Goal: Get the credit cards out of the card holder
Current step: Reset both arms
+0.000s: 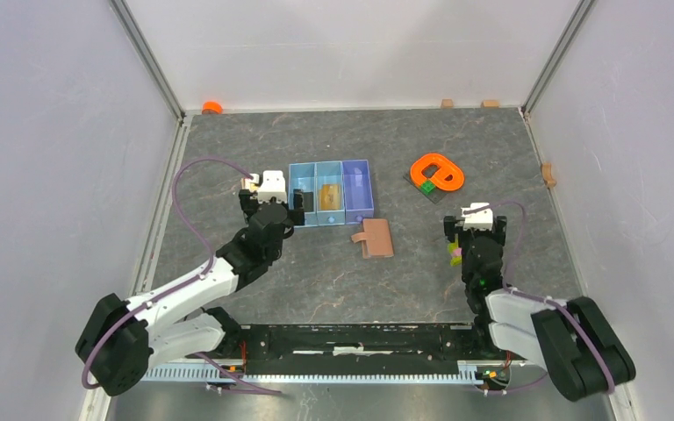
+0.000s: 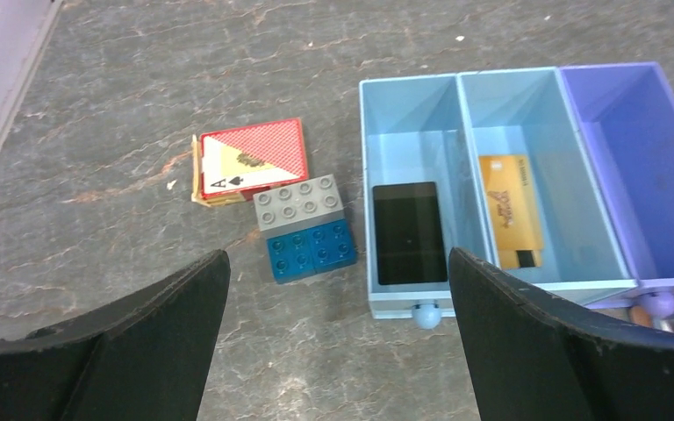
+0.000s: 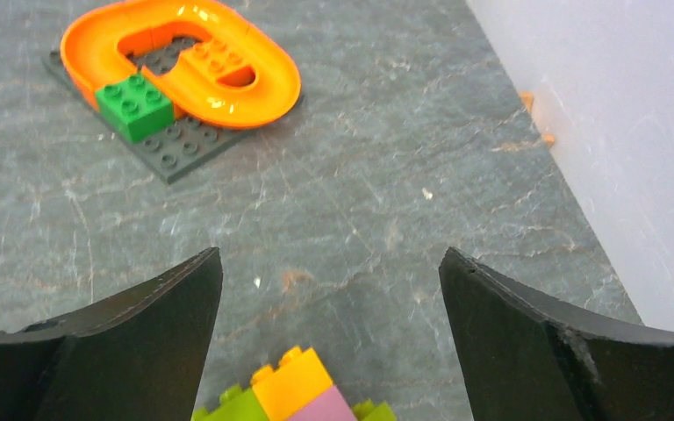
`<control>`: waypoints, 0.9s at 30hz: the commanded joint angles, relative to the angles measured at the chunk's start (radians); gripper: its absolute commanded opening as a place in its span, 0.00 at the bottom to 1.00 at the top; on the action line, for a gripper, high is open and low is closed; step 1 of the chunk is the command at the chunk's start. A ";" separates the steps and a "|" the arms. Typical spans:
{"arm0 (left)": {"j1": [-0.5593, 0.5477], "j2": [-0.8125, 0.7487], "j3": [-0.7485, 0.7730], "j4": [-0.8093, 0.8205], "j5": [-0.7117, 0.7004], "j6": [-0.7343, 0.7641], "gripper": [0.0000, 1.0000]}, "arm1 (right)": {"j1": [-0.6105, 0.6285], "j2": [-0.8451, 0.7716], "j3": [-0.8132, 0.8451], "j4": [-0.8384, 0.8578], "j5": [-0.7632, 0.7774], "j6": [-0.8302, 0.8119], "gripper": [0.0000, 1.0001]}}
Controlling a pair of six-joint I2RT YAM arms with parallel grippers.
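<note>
Beside tray [image 2: 412, 298], left hand [image 2: 335, 254] wide, empty

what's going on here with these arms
Both cards are already out of the card holder: the black card lies in the left compartment of the blue tray, the tan card in the middle one. The card holder lies on the table near the tray. The left gripper and right gripper are open, holding nothing.

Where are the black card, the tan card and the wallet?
black card [image 2: 408, 232]: left wrist view, middle of its face.
tan card [image 2: 511, 209]: left wrist view, middle of its face.
wallet [image 1: 377, 239]: top view, middle of its cover.
</note>
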 commanded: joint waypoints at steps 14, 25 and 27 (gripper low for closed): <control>0.028 0.004 -0.109 0.284 0.018 0.245 1.00 | -0.045 0.300 -0.120 0.609 0.104 -0.119 0.98; 0.334 0.120 -0.303 0.676 0.162 0.239 1.00 | -0.047 0.297 -0.116 0.592 0.101 -0.114 0.98; 0.421 0.194 -0.302 0.684 0.244 0.201 1.00 | -0.046 0.298 -0.115 0.592 0.099 -0.114 0.98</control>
